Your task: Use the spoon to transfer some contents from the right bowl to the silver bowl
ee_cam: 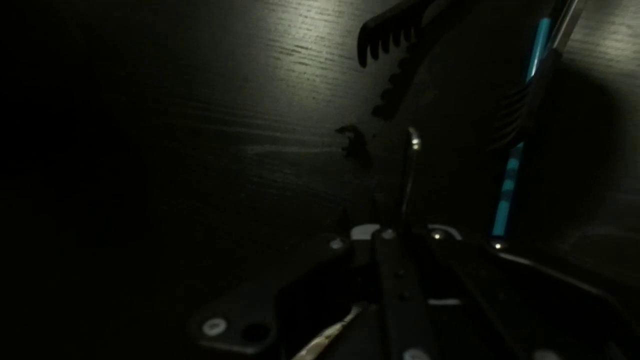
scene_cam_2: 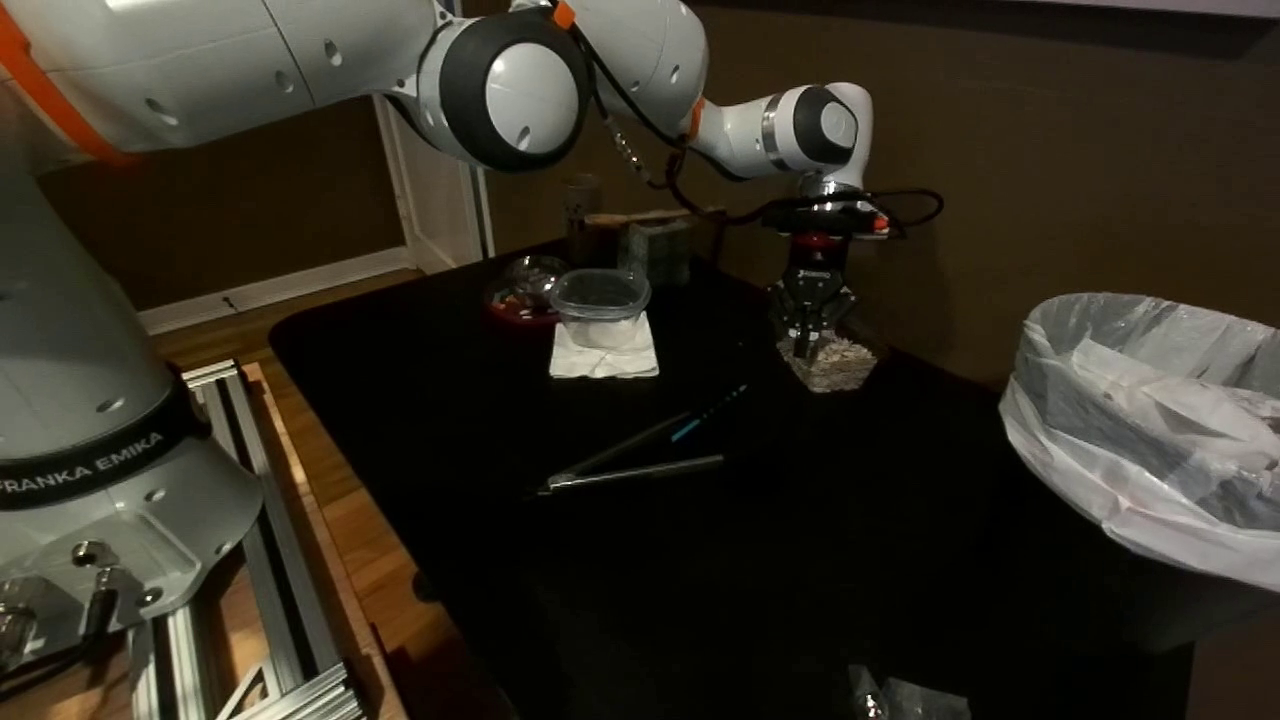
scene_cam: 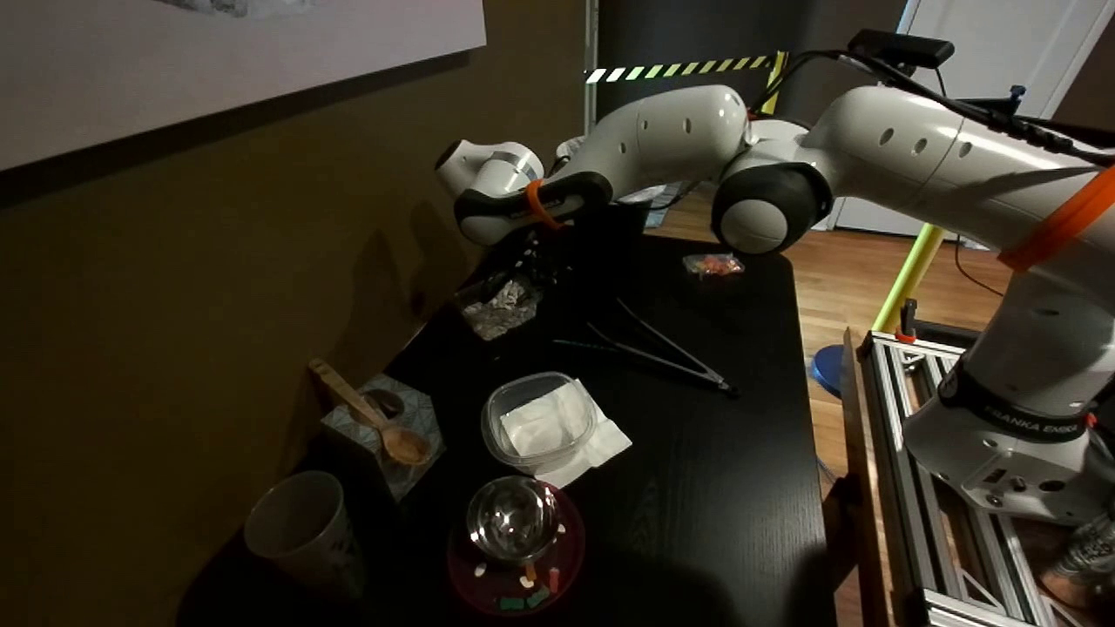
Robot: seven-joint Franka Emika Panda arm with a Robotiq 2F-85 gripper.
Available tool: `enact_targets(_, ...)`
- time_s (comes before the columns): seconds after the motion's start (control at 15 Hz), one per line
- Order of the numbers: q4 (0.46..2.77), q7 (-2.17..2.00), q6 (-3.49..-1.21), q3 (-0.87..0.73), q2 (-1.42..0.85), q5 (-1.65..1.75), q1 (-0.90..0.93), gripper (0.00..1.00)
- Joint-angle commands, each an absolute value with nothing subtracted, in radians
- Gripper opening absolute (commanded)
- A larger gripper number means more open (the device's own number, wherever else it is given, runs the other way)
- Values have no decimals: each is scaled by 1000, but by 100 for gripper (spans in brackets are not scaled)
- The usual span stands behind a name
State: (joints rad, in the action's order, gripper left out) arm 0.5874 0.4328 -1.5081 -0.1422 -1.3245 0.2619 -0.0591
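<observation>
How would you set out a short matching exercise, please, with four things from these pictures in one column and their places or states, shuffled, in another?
Things
1. wooden spoon
2. tongs
3. square tub
4. pale crumbly contents

Places or states
A. lying with both arms spread apart
B. in the low clear container
C. resting across the patterned box
D. standing on the white napkin

Right pairs: 1-C; 2-A; 3-D; 4-B

Wooden spoon [scene_cam: 388,431] and silver bowl [scene_cam: 514,520] lie apart; clear bowl [scene_cam_2: 832,379] of granules [scene_cam_2: 846,350] is held up in the gripper.
</observation>
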Motion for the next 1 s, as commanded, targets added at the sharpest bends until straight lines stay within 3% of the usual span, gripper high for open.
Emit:
enact_targets(0.0,559,486,-1361,-149,-1326,273,-40,1)
enact_targets(0.47,544,524,-1097,-198,-1330,315,-10,1)
enact_targets(0.93,479,482,-1303,-215,-1327,323,-8,1)
